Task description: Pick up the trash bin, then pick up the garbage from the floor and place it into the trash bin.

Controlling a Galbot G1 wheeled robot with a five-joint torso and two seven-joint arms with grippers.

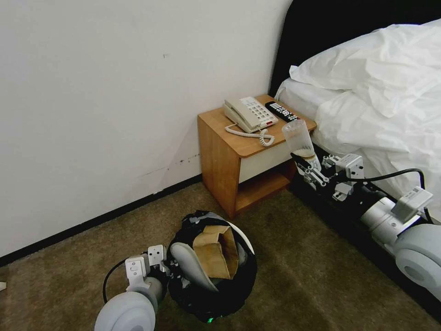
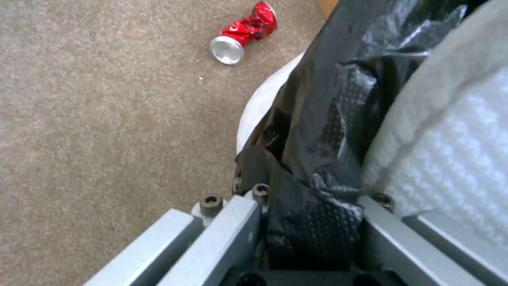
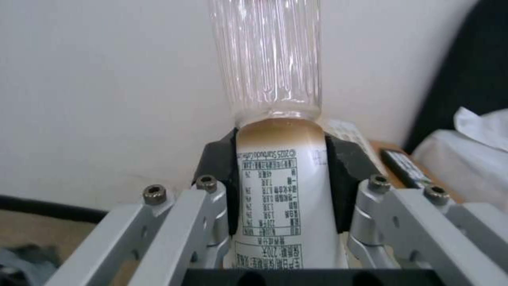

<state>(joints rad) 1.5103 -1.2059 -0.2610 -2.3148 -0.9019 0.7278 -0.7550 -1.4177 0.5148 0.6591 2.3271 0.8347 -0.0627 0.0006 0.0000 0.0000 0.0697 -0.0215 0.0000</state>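
Fingers (image 2: 233, 222) of the left gripper (image 1: 161, 265) are shown clamped on the black-lined rim of the trash bin (image 1: 216, 299), which is held at the near left, above the carpet (image 1: 298, 257). Inside the bin, a white slipper (image 1: 193, 269) and a brown paper bag (image 1: 216, 250) are seen, so the bin is judged to be picked up and part of the garbage already collected. In the left wrist view, a crushed red can (image 2: 244, 32) is seen lying on the carpet, apart from the bin; it is judged to be still uncollected.

Farther off at the right, the right gripper (image 1: 308, 169) is shown closed on a clear plastic bottle (image 1: 301, 142) with a white label, its fingers (image 3: 217, 167) pressed on either side of the labelled part. The bottle is held raised in front of the near edge of the tabletop of the nightstand (image 1: 229, 174), beside the bed (image 1: 376, 105), and well apart from the bin; it is judged to be lifted but not yet deposited.

On the tabletop, a telephone (image 1: 248, 115) and a remote control (image 1: 281, 111) are seen.
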